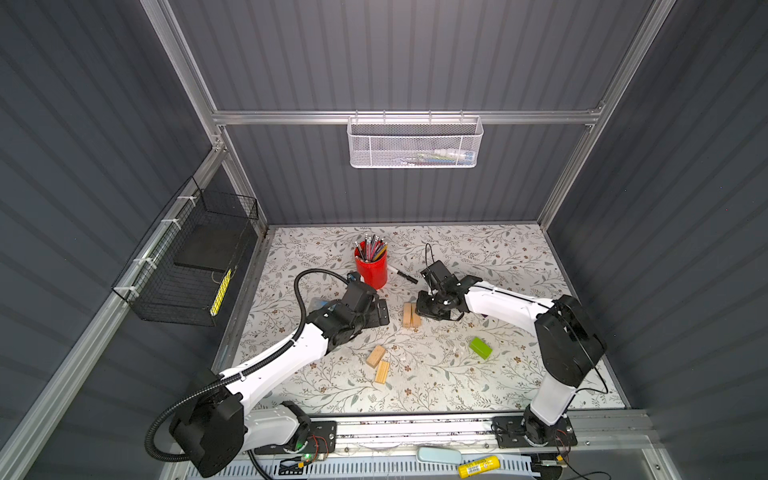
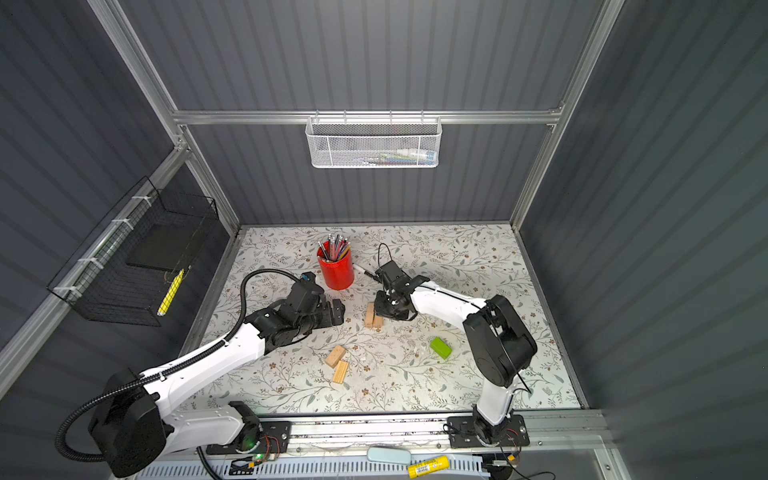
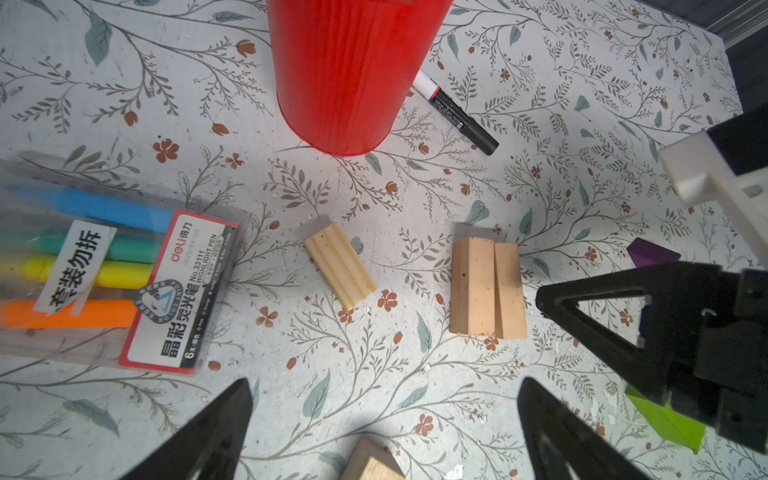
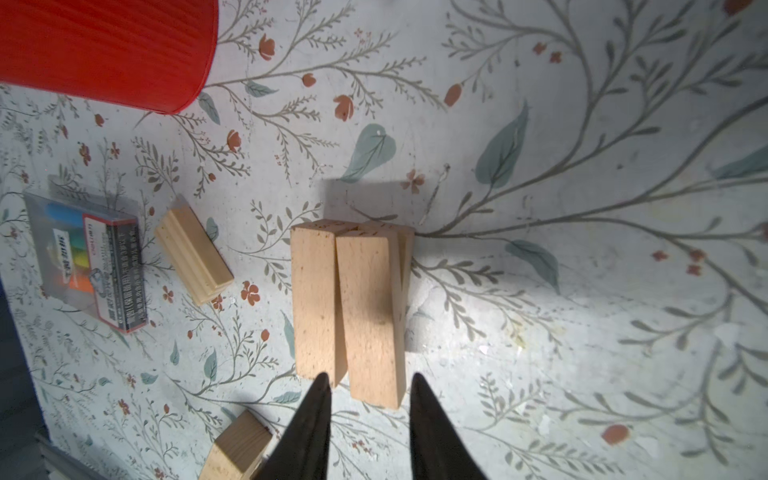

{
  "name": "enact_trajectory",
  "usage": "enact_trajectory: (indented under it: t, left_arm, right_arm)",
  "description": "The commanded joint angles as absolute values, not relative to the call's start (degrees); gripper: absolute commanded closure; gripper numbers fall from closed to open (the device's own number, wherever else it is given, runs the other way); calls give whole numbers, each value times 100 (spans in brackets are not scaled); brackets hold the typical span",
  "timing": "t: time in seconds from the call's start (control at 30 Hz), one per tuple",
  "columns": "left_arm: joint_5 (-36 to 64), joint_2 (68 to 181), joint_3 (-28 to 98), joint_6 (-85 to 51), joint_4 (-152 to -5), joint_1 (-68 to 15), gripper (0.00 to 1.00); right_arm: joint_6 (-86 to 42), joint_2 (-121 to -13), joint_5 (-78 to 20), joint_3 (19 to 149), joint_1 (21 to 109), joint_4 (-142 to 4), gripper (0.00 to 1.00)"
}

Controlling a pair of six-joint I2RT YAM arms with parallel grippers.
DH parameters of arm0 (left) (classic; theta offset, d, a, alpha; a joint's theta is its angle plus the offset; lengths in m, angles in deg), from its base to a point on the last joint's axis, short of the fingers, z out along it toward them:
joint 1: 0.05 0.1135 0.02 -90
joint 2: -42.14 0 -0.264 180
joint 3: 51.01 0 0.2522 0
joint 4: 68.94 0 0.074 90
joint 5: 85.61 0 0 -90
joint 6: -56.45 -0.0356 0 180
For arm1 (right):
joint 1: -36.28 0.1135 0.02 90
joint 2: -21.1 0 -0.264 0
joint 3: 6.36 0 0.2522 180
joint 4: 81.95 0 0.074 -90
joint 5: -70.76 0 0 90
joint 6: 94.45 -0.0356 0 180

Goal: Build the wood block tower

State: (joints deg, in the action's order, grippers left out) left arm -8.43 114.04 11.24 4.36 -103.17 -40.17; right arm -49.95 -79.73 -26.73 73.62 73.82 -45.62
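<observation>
**Barely begun, this building job**

Evidently the right gripper [image 4: 369,376], narrowly parted and grasping nothing, is hovering at the end of the pale wooden blocks [image 4: 316,299] lying side by side on the flowered surface [image 1: 498,257]. The left gripper [image 3: 384,382] is hanging released. The next move, I'd judge, is calling for a loose pale block [image 1: 376,356] laid crosswise on top. The red ribbed cup [image 1: 374,276] is holding pencils [image 1: 372,247]; the white mesh basket [image 1: 374,145] is holding what look like markers [image 1: 449,157].

Tower [image 1: 411,315]: pale blocks side by side, none laid on top; green block [image 1: 480,348] apart.
</observation>
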Motion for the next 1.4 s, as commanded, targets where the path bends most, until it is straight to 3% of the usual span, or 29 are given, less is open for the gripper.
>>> enact_trajectory:
  t: [0.0,1.37]
  left_arm:
    - [-654,11494,1206,378,-10277,-3978,1]
    - [-578,11729,1276,333,-10274,-3959,1]
  right_arm:
    - [-5177,-7892,-3163,6974,7246,-5141,66]
    - [-5183,-8351,-3527,7064,7051,-5590,72]
